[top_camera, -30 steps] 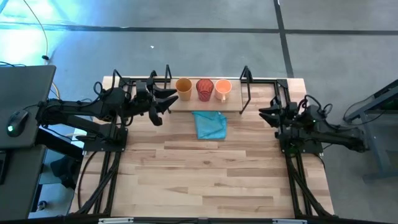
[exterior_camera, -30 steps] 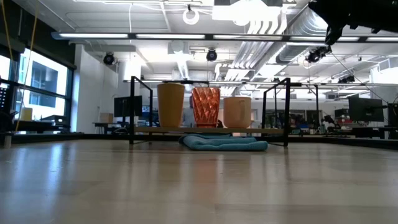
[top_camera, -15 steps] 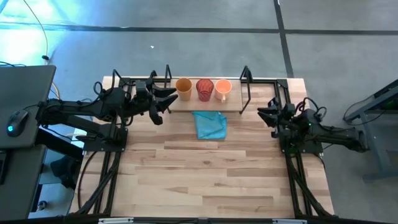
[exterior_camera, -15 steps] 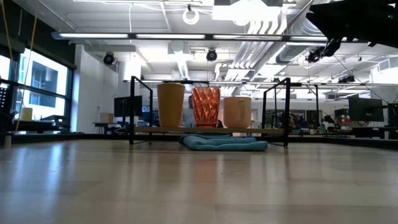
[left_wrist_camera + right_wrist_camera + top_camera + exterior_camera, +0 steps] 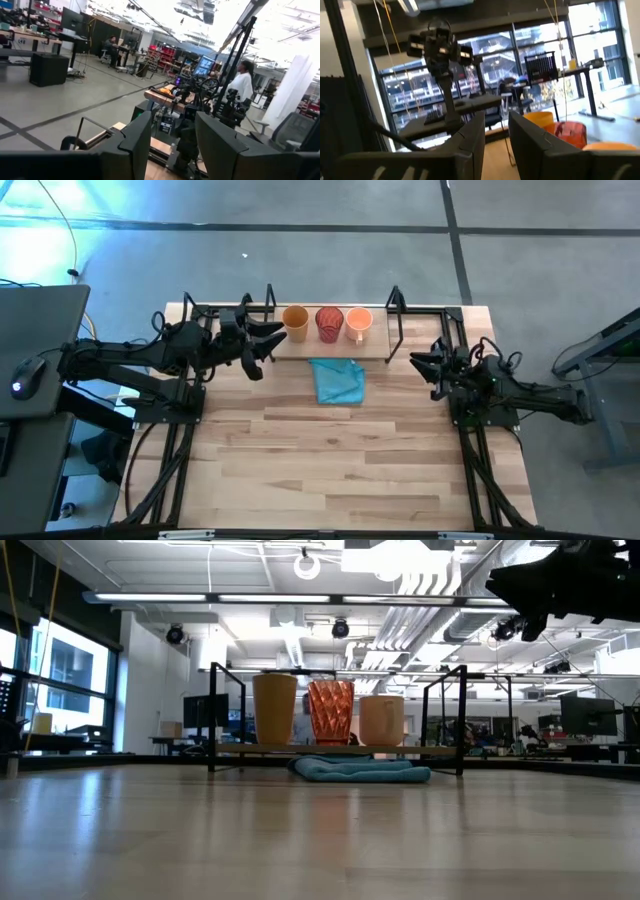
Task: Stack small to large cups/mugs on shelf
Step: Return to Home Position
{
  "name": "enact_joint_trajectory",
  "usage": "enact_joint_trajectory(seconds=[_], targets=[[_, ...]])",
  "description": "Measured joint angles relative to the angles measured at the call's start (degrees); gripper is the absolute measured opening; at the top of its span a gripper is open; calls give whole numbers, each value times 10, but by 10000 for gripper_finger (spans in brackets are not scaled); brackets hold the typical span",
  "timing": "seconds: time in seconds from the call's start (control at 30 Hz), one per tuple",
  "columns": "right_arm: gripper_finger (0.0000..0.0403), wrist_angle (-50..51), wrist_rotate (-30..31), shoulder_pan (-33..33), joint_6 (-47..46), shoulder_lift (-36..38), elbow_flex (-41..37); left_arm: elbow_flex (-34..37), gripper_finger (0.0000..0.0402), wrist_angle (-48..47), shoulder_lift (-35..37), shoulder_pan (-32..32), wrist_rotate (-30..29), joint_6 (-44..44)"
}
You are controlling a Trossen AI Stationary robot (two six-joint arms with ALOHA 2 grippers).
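Cups [image 5: 329,322]: row of three on shelf [image 5: 380,348], just beyond left fingers [image 5: 135,145], spread, empty (right fingers [image 5: 470,142] likewise, farther off); retreat looks unobstructed.

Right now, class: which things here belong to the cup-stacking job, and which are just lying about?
Job: tumbler, red cup, mug, all on the shelf; left gripper and right gripper, flanking it.
Lying about: blue cloth, on the table.

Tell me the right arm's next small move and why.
Probably keep lowering the right gripper and reaching it out toward the shelf: it hangs open and empty by the shelf's right end, and the mustard tumbler, red ribbed cup and orange mug still stand in a row on it. The left gripper waits near the left end.
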State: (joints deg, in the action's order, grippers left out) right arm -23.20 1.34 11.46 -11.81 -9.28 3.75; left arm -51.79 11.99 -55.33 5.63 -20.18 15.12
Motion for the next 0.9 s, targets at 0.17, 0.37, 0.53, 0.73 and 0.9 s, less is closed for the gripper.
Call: enact_joint_trajectory(seconds=[0.17, 0.37, 0.53, 0.73, 0.9], targets=[[78, 18, 0, 0, 1, 0, 0, 0, 143, -4, 0, 0, 0, 9], [78, 51, 2, 0, 3, 0, 0, 0, 143, -4, 0, 0, 0, 21], [78, 54, 2, 0, 16, 0, 0, 0, 143, -10, 0, 0, 0, 28], [78, 91, 2, 0, 15, 0, 0, 0, 143, -20, 0, 0, 2, 47], [78, 115, -3, 0, 14, 0, 0, 0, 143, -22, 0, 0, 12, 62]])
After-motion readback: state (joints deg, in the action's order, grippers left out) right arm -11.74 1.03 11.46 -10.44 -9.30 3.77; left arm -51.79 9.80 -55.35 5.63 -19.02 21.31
